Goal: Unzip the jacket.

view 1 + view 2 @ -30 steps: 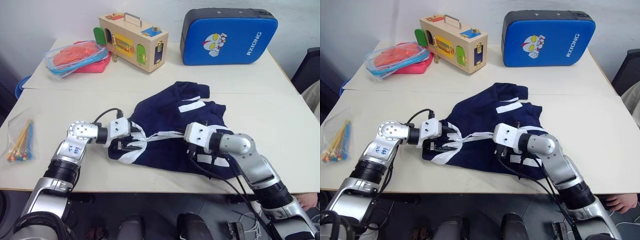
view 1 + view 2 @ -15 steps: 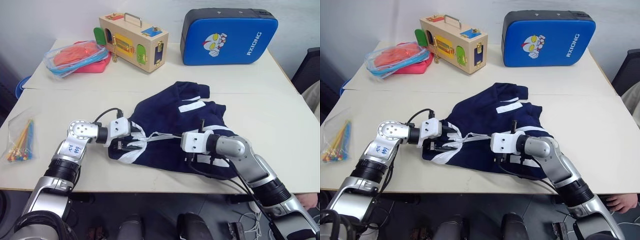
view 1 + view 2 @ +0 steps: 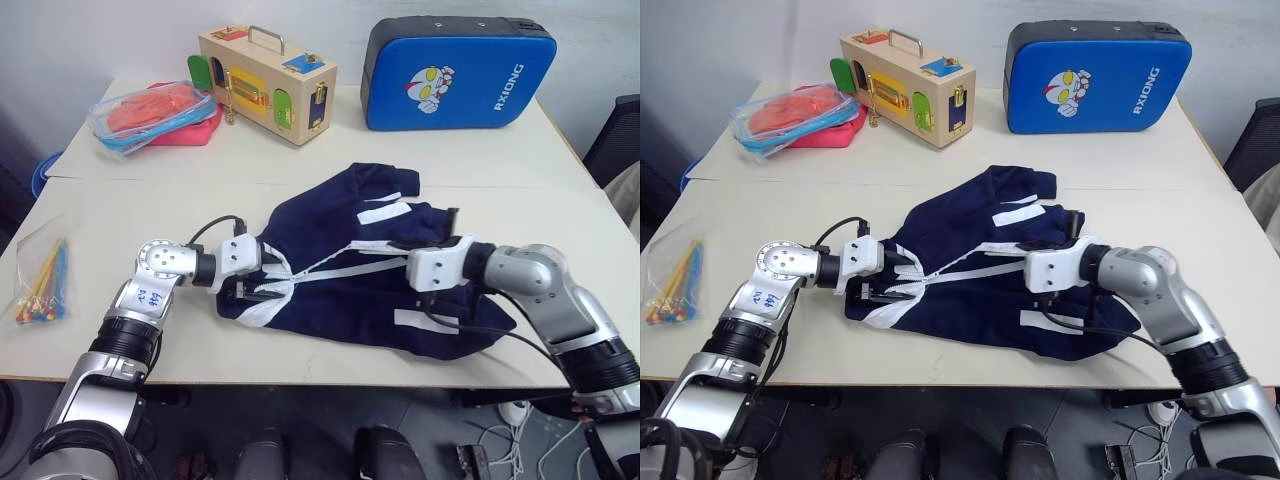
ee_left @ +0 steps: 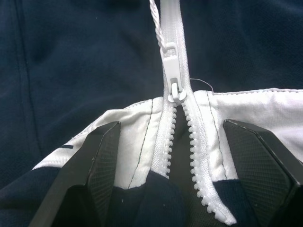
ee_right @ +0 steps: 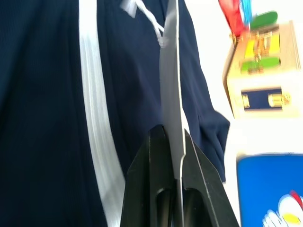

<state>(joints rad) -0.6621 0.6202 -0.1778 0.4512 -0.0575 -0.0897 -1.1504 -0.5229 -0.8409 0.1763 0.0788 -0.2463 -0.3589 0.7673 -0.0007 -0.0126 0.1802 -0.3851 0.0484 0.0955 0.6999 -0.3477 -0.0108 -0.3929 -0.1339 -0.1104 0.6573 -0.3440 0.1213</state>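
on the cream table (image 3: 130,215), the left gripper (image 4: 173,142) rests with its black fingers apart, straddling the white collar end of the small navy-blue fabric jacket (image 3: 340,225), which lies crumpled mid-table. the white plastic zipper slider (image 4: 173,75) sits just past them. further right, the right gripper (image 5: 173,142) is clamped on a thin white paper hang tag (image 5: 171,94).

The navy jacket (image 3: 350,260) lies rumpled on the table (image 3: 120,220), its white zipper (image 4: 173,90) parted only near the collar, slider apparently barely moved.
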